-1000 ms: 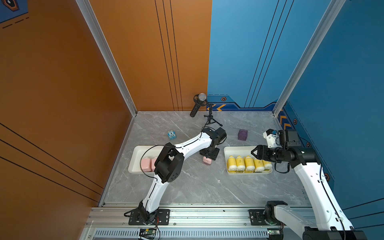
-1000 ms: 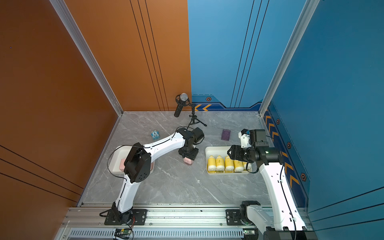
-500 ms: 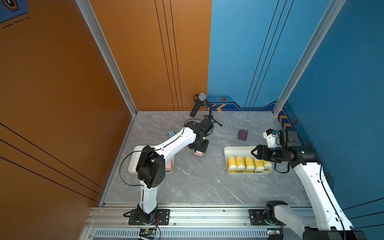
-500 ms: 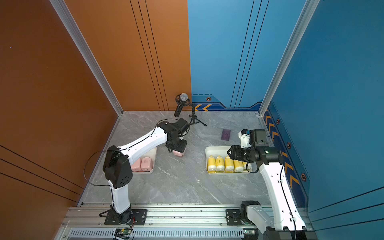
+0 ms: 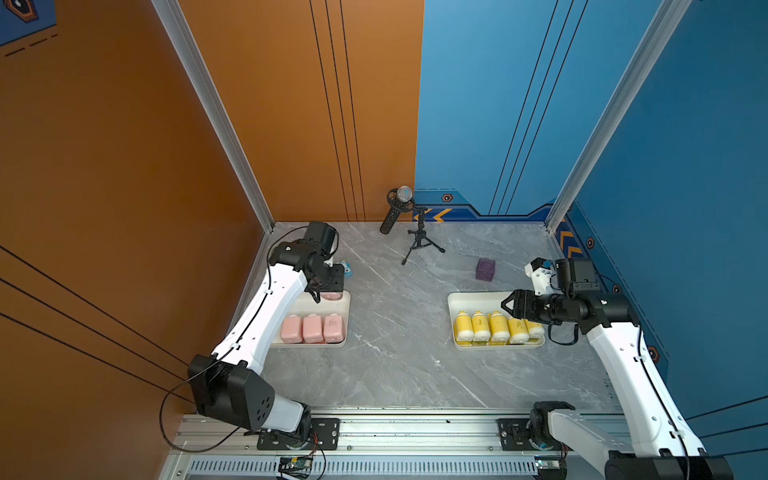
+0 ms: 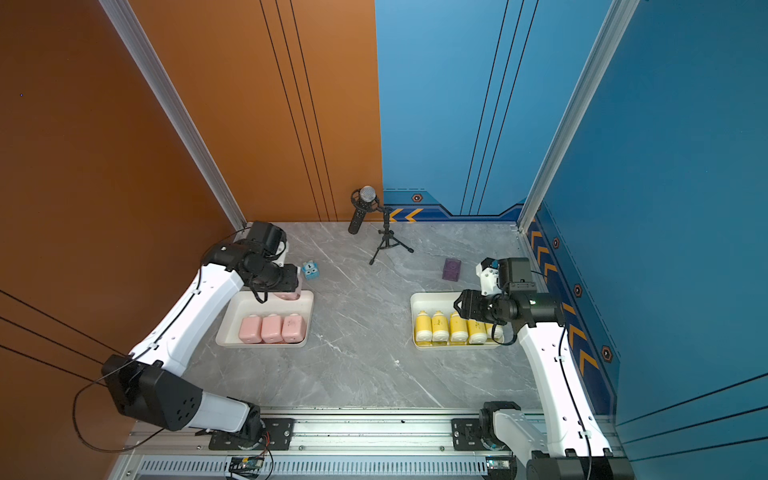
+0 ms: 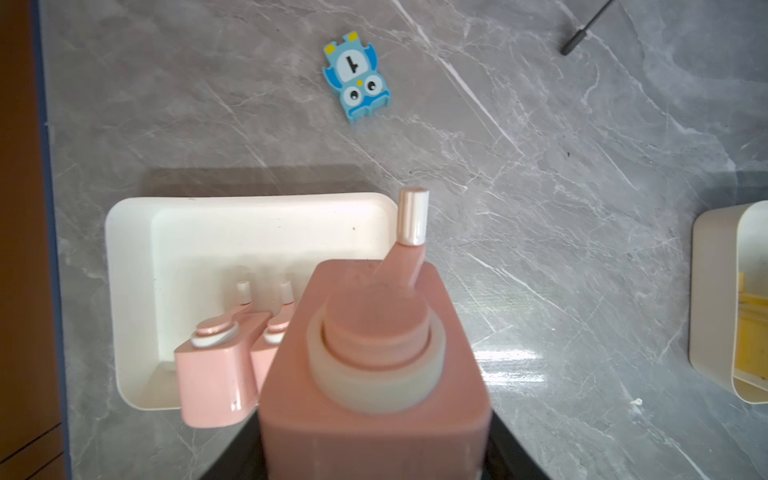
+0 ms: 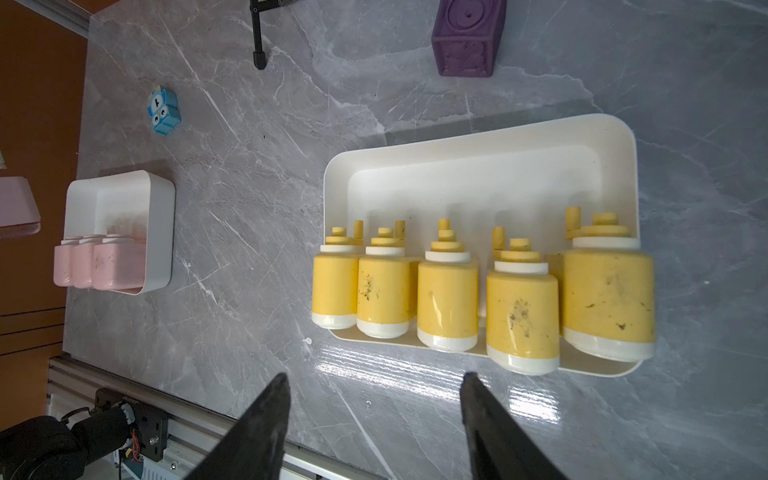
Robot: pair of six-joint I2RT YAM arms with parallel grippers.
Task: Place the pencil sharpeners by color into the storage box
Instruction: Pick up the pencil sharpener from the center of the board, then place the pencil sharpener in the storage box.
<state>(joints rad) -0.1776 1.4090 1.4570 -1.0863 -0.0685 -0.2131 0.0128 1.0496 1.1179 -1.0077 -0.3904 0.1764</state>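
1. Left wrist view: the left gripper (image 5: 332, 289) is closed around a pink sharpener (image 7: 374, 365). I hold it above the far end of the white storage box (image 7: 124, 291), which is near the left edge of the table (image 5: 395, 365).
2. Three other pink sharpeners (image 5: 313, 328) lie side by side in the near half of this box. The far half is free.
3. I judge this to be the last step, because all five yellow sharpeners (image 8: 449, 291) lie in a row in the second box (image 5: 451, 316), near the right edge of the table.
4. The right gripper (image 8: 374, 382) is open and holds nothing. It hangs above that second box.
5. The next move, as I see it, is to carry the sharpener to the left end of the box, lower it in line with the other three and only then open the jaws. The white crank knob (image 7: 411, 216) seems to reach over the far right corner of the box. I would shift left before going down, or it may catch the rim.
6. Around the boxes:
   - A blue owl cube (image 7: 357, 81) lies just beyond the far rim of the pink box.
   - A purple cube (image 5: 485, 269) lies beyond the yellow box.
   - A microphone tripod (image 5: 419, 241) stands near the far edge of the table.
   - None of them blocks the way down.
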